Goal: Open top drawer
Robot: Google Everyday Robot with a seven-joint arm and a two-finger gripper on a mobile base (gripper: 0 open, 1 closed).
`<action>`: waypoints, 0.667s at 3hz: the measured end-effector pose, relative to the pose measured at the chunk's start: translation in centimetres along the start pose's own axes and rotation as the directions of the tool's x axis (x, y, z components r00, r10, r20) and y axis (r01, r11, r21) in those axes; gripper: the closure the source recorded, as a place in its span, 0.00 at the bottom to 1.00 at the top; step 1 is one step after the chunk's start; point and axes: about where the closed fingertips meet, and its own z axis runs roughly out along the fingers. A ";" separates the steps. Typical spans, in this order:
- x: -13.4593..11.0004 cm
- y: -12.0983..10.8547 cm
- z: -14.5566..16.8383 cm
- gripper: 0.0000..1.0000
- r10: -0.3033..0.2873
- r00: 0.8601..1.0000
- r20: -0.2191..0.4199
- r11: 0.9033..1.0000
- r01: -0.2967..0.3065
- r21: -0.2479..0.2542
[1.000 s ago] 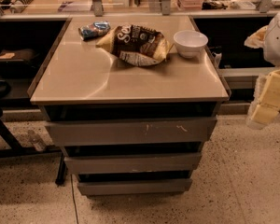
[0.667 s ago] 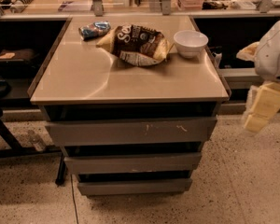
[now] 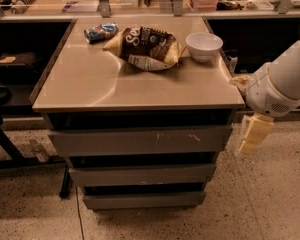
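currently we are looking down at a bench (image 3: 90,84) with a smooth beige top, and the top drawer (image 3: 115,141) is sitting directly under that top, with a dark gap between them. its wide grey front is facing us and is looking pushed in, with pale scratches (image 3: 192,137) showing right of centre. below it, two narrower drawer fronts (image 3: 140,174) are stacking downward toward the speckled floor (image 3: 260,204).

on the bench top, a crumpled chip bag (image 3: 145,46) is lying near the far edge. a white bowl (image 3: 204,45) is standing upright just to the right of it, and a blue packet (image 3: 101,31) is lying to its left.

at the right side, the white arm (image 3: 285,84) is reaching in from the frame edge. the pale tool (image 3: 253,134) is hanging down from it, just beside the right end of the top drawer and level with its front. it is not touching the drawer or the bench. the tool is wide open, and it is not grasping anything that we are seeing.
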 end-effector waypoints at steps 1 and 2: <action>0.2 -0.5 3.5 0.00 -0.046 0.998 0.042 0.999 0.046 0.006; 0.1 -0.1 3.5 0.00 -0.047 0.998 0.043 0.999 0.047 0.005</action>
